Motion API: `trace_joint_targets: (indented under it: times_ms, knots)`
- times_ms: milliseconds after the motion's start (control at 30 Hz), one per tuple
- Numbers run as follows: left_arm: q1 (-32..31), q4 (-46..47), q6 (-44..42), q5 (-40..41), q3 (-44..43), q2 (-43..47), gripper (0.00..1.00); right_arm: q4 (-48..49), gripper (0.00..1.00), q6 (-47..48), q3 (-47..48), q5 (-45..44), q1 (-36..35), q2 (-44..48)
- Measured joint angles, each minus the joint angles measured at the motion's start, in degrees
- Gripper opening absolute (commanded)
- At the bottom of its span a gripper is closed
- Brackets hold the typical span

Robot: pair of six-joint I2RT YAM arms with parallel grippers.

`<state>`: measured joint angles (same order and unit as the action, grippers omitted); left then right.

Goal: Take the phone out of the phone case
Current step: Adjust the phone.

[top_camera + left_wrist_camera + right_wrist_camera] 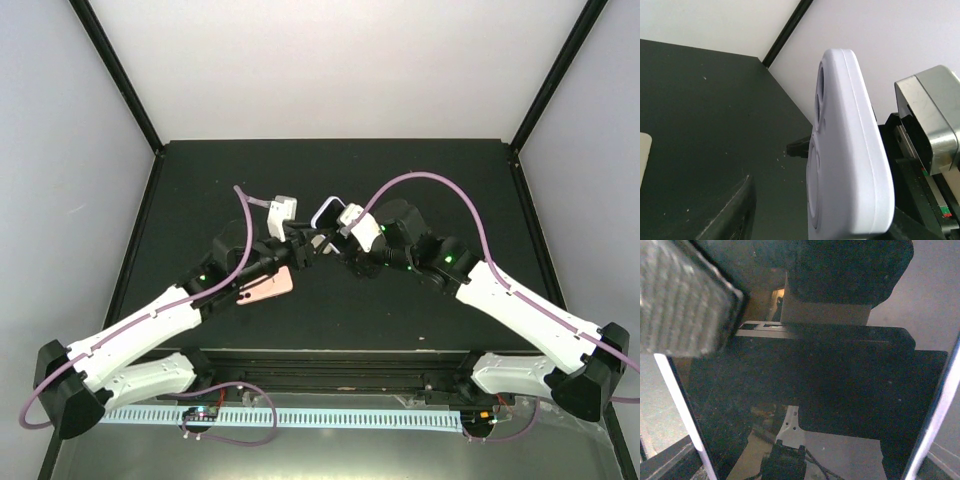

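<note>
You are at the gripping stage, with nothing separated yet. The pale lavender phone case [328, 212], with the dark-glass phone [805, 405] seated in it, stands roughly on end in the air above the middle of the black counter [420, 170], well away from every edge.

Your right end effector [342, 242] looks clamped on the cased phone. Its wrist view is filled by the screen, pale case rims run down both sides, and a ribbed grey pad [682, 305] sits at the upper left rim. Nothing else carries the load, so I judge this grip to be what holds it up.

Your left end effector [305, 246] has its jaws apart around the case. In its wrist view the case's back [850, 150], with its round cut-outs, faces the dark finger [732, 210] at lower left with a clear gap between them. The opposite finger is hidden behind the case.

The next move probably calls for the left jaws to catch the case's rim alone, not the glass, then peel a corner back while the right side holds steady. If the right pads pinch the rims too, the case may not release. A salmon-pink flat slab [265, 285] lies on the counter under your left arm, so keep clear of it.
</note>
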<state>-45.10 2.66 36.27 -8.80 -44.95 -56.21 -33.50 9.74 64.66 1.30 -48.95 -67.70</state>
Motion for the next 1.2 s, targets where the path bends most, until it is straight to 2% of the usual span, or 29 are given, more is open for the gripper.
trace_joint_targets:
  times_ms: [167, 267, 567, 767, 967, 1033, 1100, 1200]
  knots:
    - [-0.31, 2.84, 1.09, -0.66, -0.2, -2.36, 0.35, -0.31, 0.74, 0.26, -0.02, -1.88, -0.22, 0.0]
    - [-0.52, 4.33, 1.53, -0.85, -0.2, -2.78, 0.31, -0.35, 0.74, 0.24, -0.02, -2.38, -0.26, 0.0]
    - [-0.74, 8.72, 1.99, -0.85, -0.2, -3.13, 0.21, -0.46, 0.74, 0.22, -0.02, -2.54, -0.48, 0.0]
    - [-0.79, 9.51, 2.47, -1.4, -0.2, -4.72, 0.22, -0.87, 0.74, 0.2, -0.02, -3.48, -0.48, -0.04]
    - [-0.79, 9.29, 2.95, -1.84, -0.26, -5.33, 0.1, -1.42, 0.75, 0.09, -0.02, -4.44, -0.52, -0.11]
    - [-0.76, 9.14, 2.95, -1.64, -0.26, -5.33, 0.08, -1.4, 0.82, 0.0, -0.02, -4.79, -0.55, -0.13]
    - [-0.79, 8.92, 2.95, -1.55, -0.26, -5.33, 0.04, -1.53, 0.98, -0.04, -0.02, -4.85, -0.57, -0.2]
    - [-0.76, 7.56, 2.71, -1.6, -0.26, -5.03, 0.02, -1.49, 1.0, -0.76, 0.26, -3.32, -0.55, -0.22]
